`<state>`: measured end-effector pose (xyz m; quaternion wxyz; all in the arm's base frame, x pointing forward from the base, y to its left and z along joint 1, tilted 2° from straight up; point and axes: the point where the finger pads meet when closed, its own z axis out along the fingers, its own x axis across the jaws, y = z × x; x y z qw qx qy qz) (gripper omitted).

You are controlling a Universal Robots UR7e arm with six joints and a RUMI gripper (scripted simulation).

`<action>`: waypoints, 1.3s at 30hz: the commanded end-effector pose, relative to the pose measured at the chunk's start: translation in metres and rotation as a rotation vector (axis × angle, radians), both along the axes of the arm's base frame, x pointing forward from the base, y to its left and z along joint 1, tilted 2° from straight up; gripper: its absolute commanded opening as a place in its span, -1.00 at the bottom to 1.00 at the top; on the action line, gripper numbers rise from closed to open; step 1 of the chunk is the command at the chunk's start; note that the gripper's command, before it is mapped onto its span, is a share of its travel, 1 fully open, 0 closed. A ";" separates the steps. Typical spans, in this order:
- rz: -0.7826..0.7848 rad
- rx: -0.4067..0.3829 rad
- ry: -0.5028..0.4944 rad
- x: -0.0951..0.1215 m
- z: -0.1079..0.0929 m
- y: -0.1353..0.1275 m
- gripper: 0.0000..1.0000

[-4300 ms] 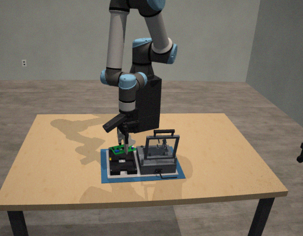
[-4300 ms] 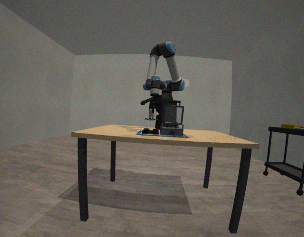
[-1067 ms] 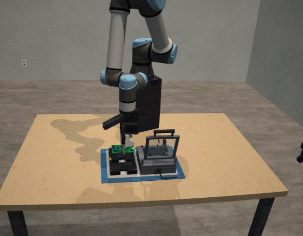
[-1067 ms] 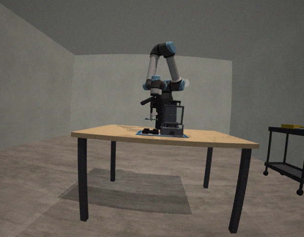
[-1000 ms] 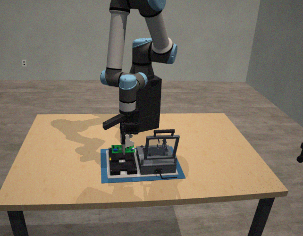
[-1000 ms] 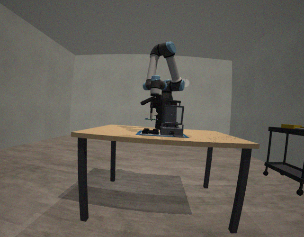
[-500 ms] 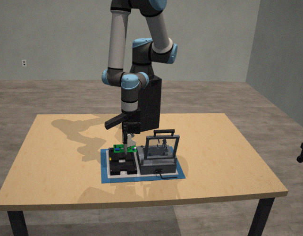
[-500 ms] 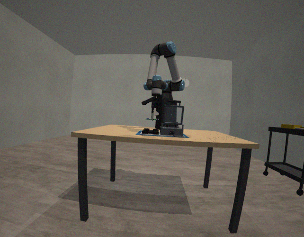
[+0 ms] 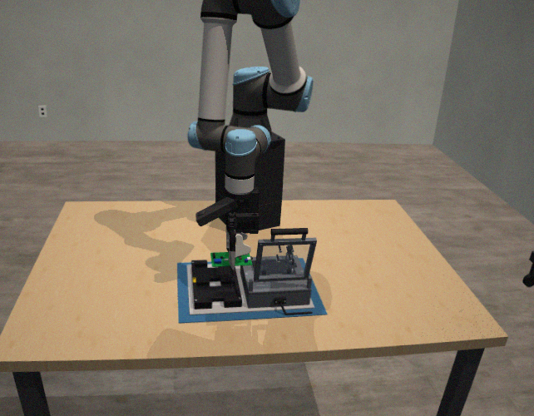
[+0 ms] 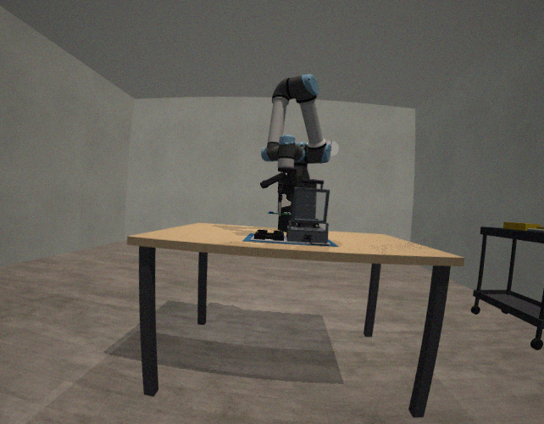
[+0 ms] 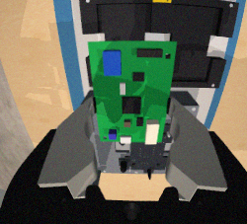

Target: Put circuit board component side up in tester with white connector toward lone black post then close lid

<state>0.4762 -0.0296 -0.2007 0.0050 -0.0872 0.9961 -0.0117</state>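
My gripper (image 11: 131, 98) is shut on the green circuit board (image 11: 130, 88) and holds it level above the black tray (image 11: 158, 27). The board's component side faces the wrist camera, and its white connector (image 11: 152, 131) sits at the end near the fingers. In the top view the board (image 9: 227, 259) hangs over the far end of the tray (image 9: 215, 284), with the gripper (image 9: 234, 253) pointing down. The grey tester (image 9: 278, 282) stands just right of the tray, its lid (image 9: 286, 255) raised upright. The tester's pins and the lone black post are too small to make out.
Tray and tester sit on a white plate on a blue mat (image 9: 251, 306) near the table's front middle. A crank handle (image 9: 289, 309) sticks out at the tester's front. A black cart (image 10: 519, 269) with a yellow item stands off to the right of the table.
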 end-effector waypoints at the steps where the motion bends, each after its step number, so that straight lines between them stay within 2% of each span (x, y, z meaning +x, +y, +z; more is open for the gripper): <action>1: 0.000 -0.001 -0.002 -0.004 0.001 0.010 -0.22; 17: 0.000 -0.001 -0.002 -0.026 0.003 0.060 -0.22; 39: 0.000 -0.001 -0.002 -0.046 0.006 0.106 -0.22</action>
